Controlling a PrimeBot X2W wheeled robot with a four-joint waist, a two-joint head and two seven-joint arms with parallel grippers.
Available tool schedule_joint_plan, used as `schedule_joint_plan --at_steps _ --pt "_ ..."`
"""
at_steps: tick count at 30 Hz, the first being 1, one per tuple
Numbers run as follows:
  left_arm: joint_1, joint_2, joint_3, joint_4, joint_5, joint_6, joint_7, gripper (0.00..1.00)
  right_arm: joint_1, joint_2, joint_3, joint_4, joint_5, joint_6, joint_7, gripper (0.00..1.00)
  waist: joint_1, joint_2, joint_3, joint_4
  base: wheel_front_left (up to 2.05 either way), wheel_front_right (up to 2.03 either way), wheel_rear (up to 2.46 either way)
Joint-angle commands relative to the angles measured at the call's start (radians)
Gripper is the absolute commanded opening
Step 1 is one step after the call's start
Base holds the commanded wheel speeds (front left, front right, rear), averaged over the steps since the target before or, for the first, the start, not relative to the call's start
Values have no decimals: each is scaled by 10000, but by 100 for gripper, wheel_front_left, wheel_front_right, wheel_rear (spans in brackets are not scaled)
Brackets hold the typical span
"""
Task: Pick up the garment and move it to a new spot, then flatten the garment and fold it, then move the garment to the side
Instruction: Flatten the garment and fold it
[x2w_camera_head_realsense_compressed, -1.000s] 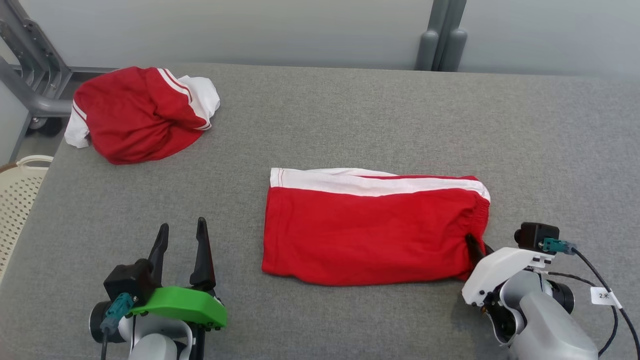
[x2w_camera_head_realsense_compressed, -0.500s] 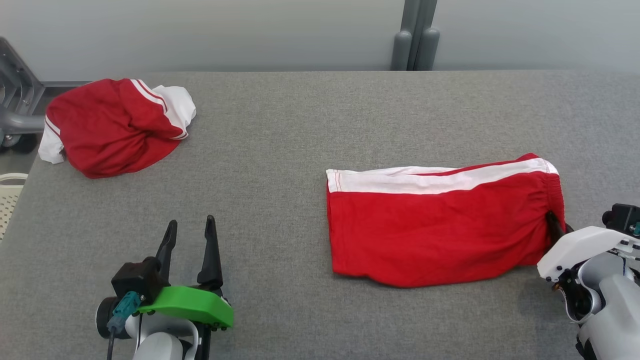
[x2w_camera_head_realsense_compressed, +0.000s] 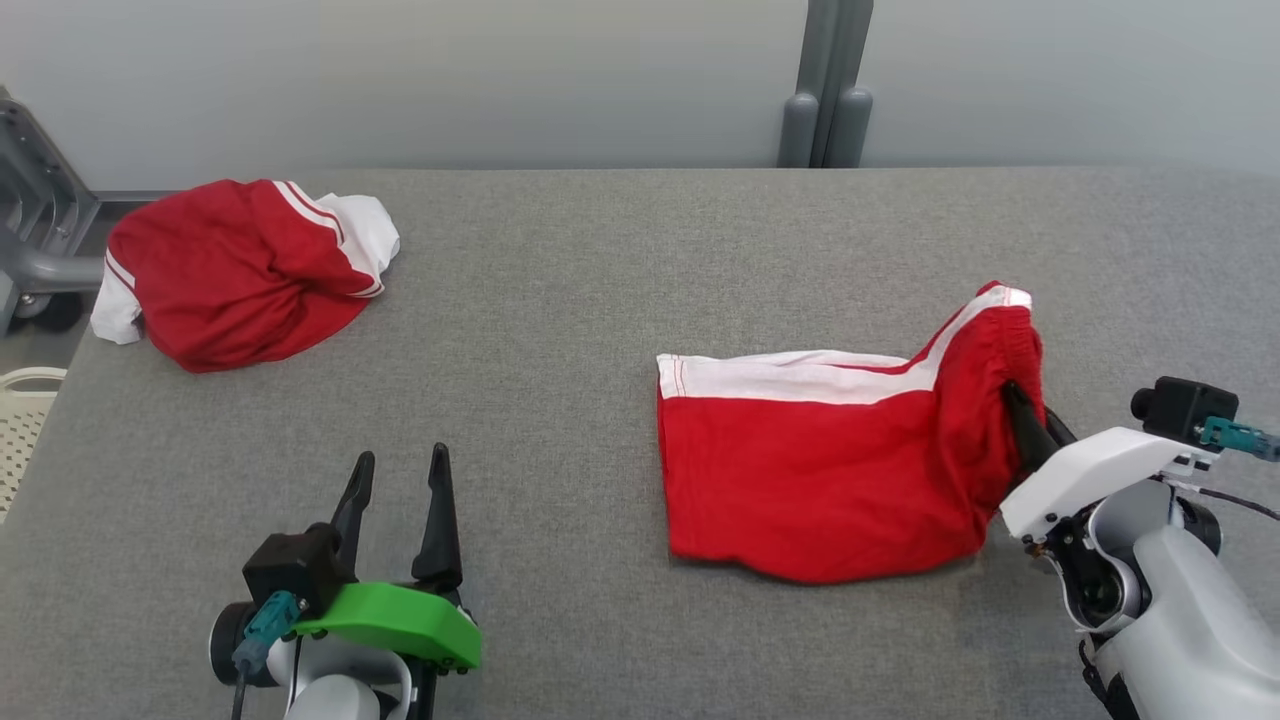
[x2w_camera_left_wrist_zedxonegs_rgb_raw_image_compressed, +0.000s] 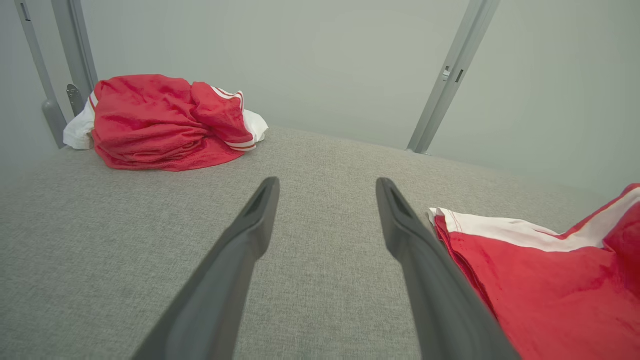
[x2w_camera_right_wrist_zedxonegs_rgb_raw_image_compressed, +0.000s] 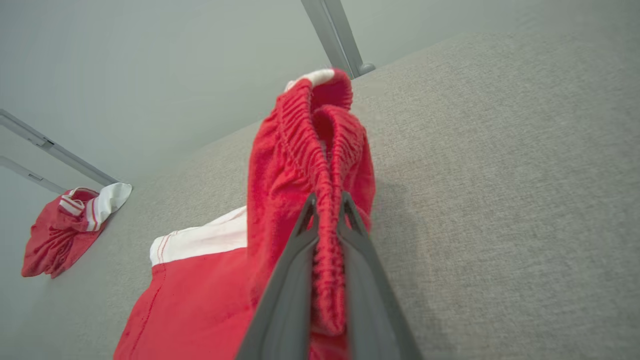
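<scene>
- Step in hand, as I judge it: folding the garment over once more. The right gripper is clenched on its elastic waistband, lifting that end off the counter; the rest lies flat beyond its fingers.
- The left gripper is released and empty, the garment just to its right.
- Next probably calls for carrying the waistband end over onto the rest.
- A pale perforated basket sits far to the left gripper's left; its contents are hidden.
</scene>
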Motion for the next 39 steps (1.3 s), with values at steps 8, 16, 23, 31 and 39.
schedule_joint_plan --at_steps 8,16,23,31,39 --pt "273 13 -96 -91 -91 -19 -1 100 754 433 770 -2069 50 2 592 0 0 0 -248 329 0 0 0" --pt "133 12 -220 -158 -194 -57 1 100 519 1219 1021 -1875 -546 2 917 0 0 0 -127 741 0 0 0" --pt "-97 14 -385 -197 -329 -69 1 100 -21 1567 1214 -457 -1039 1 744 0 0 0 53 1179 0 0 0" --pt "-243 12 -582 -253 -474 27 1 100 -797 1628 2081 1017 -639 2 330 0 0 0 237 1583 0 0 0" --pt "-315 12 -734 -232 -559 63 1 100 -1450 1614 2923 2443 -520 1 -113 0 0 0 314 1794 0 0 0"
